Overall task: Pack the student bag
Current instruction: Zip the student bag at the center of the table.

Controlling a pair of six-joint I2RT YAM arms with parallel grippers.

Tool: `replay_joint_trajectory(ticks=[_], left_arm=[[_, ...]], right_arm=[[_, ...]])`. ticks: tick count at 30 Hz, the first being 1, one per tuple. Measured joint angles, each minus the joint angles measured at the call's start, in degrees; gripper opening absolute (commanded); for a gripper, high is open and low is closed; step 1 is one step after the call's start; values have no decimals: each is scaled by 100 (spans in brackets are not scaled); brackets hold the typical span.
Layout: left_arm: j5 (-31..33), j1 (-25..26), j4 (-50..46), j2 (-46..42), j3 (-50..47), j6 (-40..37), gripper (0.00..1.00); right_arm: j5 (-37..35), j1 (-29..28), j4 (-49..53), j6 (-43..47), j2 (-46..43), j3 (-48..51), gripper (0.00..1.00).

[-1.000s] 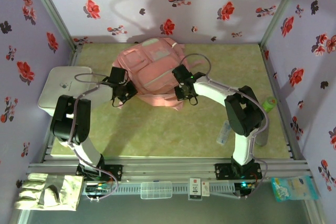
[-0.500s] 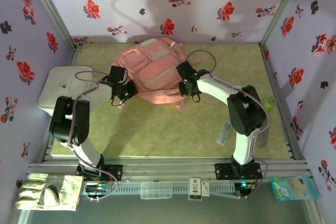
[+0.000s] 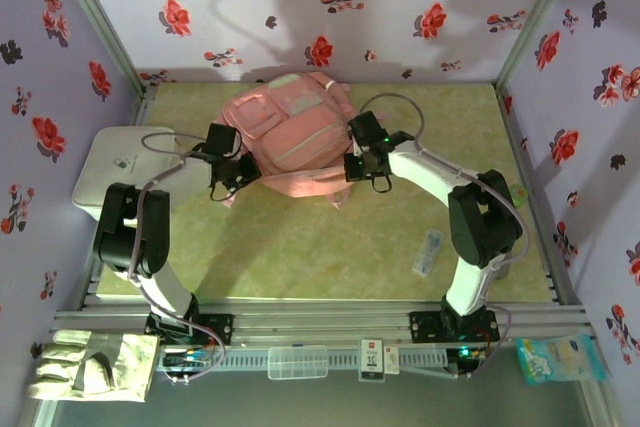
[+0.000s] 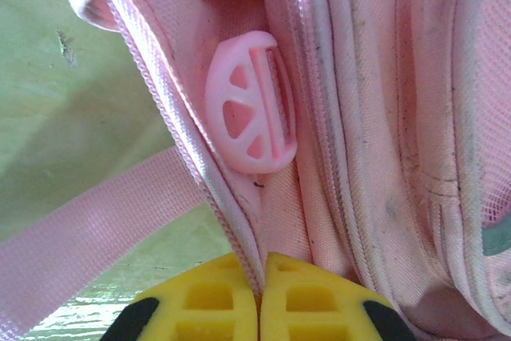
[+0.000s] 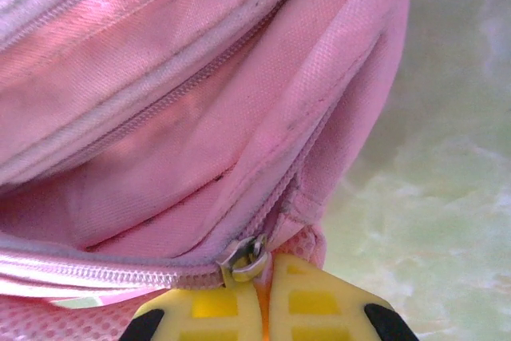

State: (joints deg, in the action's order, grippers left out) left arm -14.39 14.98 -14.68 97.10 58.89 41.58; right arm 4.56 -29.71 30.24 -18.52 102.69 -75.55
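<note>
Where the top view looks down on the green table point(image 3: 300, 247), we see the student bag point(image 3: 290, 137) lying in the upper middle of the frame, close under the flowered back wall point(image 3: 330, 7). The left gripper point(image 3: 228, 175) is at the bag's left edge and the right gripper point(image 3: 362, 169) at its right edge. In the left wrist view the yellow fingers point(image 4: 207, 309) are pressed together at the bottom of the frame, pinching the bag's zipped seam, with a pink plastic buckle point(image 4: 251, 113) just above them and a pink strap point(image 4: 88, 237) crossing the lower left. In the right wrist view the fingers point(image 5: 319, 305) are likewise pressed together, nipping the bag at a metal zip pull point(image 5: 246, 259); we cannot tell how much of the pull lies between them. A white rounded box point(image 3: 115, 172) sits at the left edge, partly hidden by the left arm. A small clear packet point(image 3: 428, 252) lies right of centre, and a green object point(image 3: 515, 195) shows past the right arm, too small to name. Along the bottom are pale gloves point(image 3: 90, 362), a clear plastic case point(image 3: 298, 360) and a blue packet point(image 3: 560, 359). The bag's near edge is visible between both wrists.
</note>
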Motion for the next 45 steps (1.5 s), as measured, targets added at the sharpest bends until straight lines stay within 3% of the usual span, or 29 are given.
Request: replay_joint_trajectory(ticks=[9,24,27,32,35,37,40,45], left_arm=[[120,-142,-59,0,0,-66,0],[616,-138,-162,70,262,-997,0],[717,-109,-157,168,310,-1233,4],[1014,-79,-258,243,494,-1377,28],[1307,-109,-323,140,553,-1123,48],[1392,-114,-404,-101,448,-881,56],[1388,-94,-424,-660,66,-415,63],[815,155,-66,-1215,-734,540,69]], right_arm=[[1650,236,-380,-750,-57,350,0],[2280,20,-918,-1967,-634,999,0],[2337,-31,-1056,-2264,-699,1158,0],[2345,-155,-1421,-2820,-717,1353,0],[2264,-319,-1703,-3174,-614,1384,0],[2249,-437,-1851,-3346,-468,1384,0],[2249,-579,-2055,-3574,-160,1366,0],[2304,-645,-2197,-3759,151,1224,0]])
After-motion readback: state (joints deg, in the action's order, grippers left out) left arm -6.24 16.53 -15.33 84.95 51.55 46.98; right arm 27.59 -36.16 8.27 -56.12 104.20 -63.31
